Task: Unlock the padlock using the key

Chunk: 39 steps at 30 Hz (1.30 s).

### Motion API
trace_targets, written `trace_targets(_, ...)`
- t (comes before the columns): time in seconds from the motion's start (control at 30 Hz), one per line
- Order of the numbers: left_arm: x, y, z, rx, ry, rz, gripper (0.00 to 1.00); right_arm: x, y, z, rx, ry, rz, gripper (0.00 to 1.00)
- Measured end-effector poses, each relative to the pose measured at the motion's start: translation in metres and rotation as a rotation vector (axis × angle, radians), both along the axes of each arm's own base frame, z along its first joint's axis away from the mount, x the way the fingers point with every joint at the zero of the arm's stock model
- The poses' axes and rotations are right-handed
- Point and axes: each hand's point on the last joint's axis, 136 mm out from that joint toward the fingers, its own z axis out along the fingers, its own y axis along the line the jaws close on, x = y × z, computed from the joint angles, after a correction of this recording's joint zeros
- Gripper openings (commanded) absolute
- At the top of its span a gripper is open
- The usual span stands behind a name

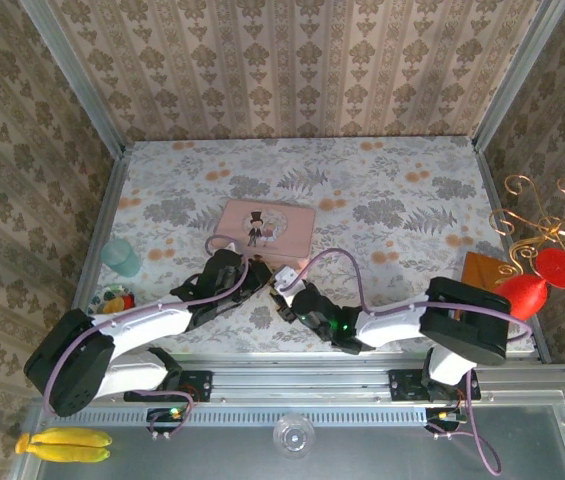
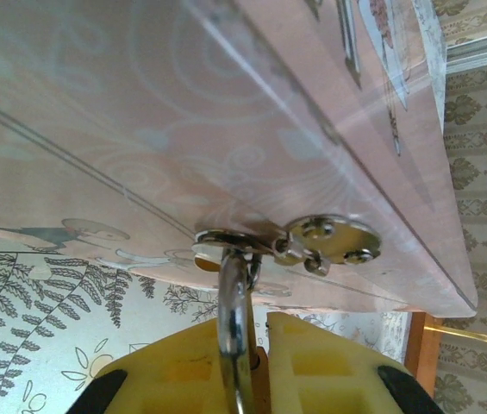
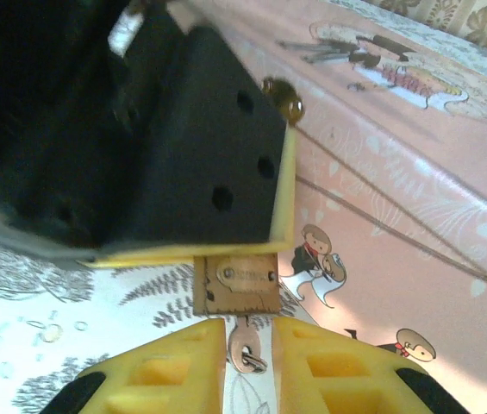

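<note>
Floral tablecloth [image 1: 412, 200] carries the pink wedding tin [image 1: 267, 228]. At the tin's near front wall we see the left gripper [image 2: 247, 335] clamped on the brass padlock [image 3: 236, 285], whose shackle [image 2: 234, 302] hangs through the tin's hasp [image 2: 329, 237]. The right gripper [image 3: 250, 335] flanks the key [image 3: 247, 352] at the padlock's end farthest from the tin; whether it pinches the key we cannot tell.

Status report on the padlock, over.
Left gripper shut on padlock, shackle through hasp on pink tin. Right gripper part open around key, its tip at padlock's base. No obstruction seen.
</note>
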Motion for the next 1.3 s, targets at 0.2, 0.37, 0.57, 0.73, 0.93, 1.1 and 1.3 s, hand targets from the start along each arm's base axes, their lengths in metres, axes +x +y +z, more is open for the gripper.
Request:
trace_targets(0.2, 0.004, -0.006, -0.008, 0.013, 0.006, -0.012, 0.02, -0.002, 0.002, 0.004, 0.106, 0.140, 0.003, 0.20)
trace_targets(0.37, 0.005, -0.012, -0.017, 0.014, 0.025, -0.028, 0.02, -0.003, -0.004, -0.008, 0.105, 0.204, -0.019, 0.30)
trace_targets(0.57, 0.010, -0.017, -0.007, -0.002, 0.009, -0.031, 0.01, -0.003, -0.014, -0.016, 0.054, 0.163, -0.016, 0.41)
trace_targets(0.73, 0.012, -0.018, 0.000, -0.013, -0.007, -0.027, 0.01, -0.004, -0.020, -0.028, -0.026, 0.048, 0.031, 0.42)
trace_targets(0.93, 0.013, -0.015, 0.008, -0.018, -0.028, -0.016, 0.01, 0.002, -0.011, -0.031, -0.131, -0.133, 0.062, 0.42)
trace_targets(1.1, 0.014, -0.013, 0.014, -0.023, -0.044, -0.007, 0.01, 0.009, -0.011, -0.021, -0.140, -0.215, 0.036, 0.39)
trace_targets(1.3, 0.014, -0.013, 0.015, -0.019, -0.049, -0.008, 0.00, 0.011, -0.009, -0.010, -0.099, -0.241, 0.019, 0.35)
